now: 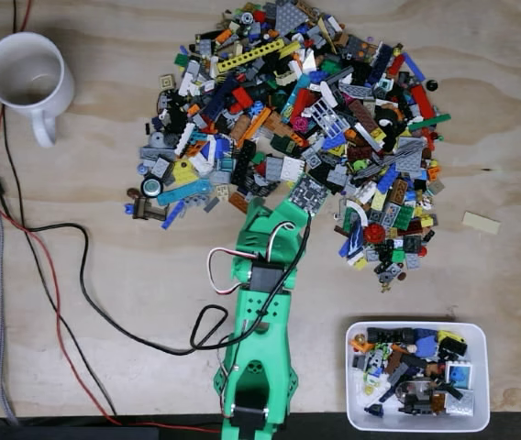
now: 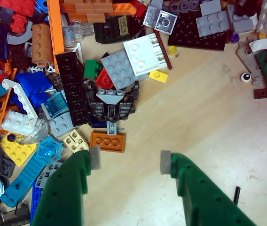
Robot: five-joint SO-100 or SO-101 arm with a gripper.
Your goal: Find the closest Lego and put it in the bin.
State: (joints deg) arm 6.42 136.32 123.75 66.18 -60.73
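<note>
A big heap of mixed Lego pieces (image 1: 297,110) covers the upper middle of the wooden table in the fixed view. My green gripper (image 1: 274,203) reaches up to the heap's lower edge. In the wrist view the gripper (image 2: 129,160) is open over bare wood, nothing between its grey pads (image 2: 94,157). A small orange plate (image 2: 107,141) lies just ahead of the left finger, with a dark grey and black piece (image 2: 112,103) beyond it. The bin (image 1: 417,325), a shallow white tray holding several pieces, sits at the lower right, to the right of the arm.
A white mug (image 1: 27,78) stands at the upper left. Black and red cables (image 1: 68,275) run along the left side and loop toward the arm's base. A lone tan piece (image 1: 481,222) lies at the right. Bare wood lies between arm and bin.
</note>
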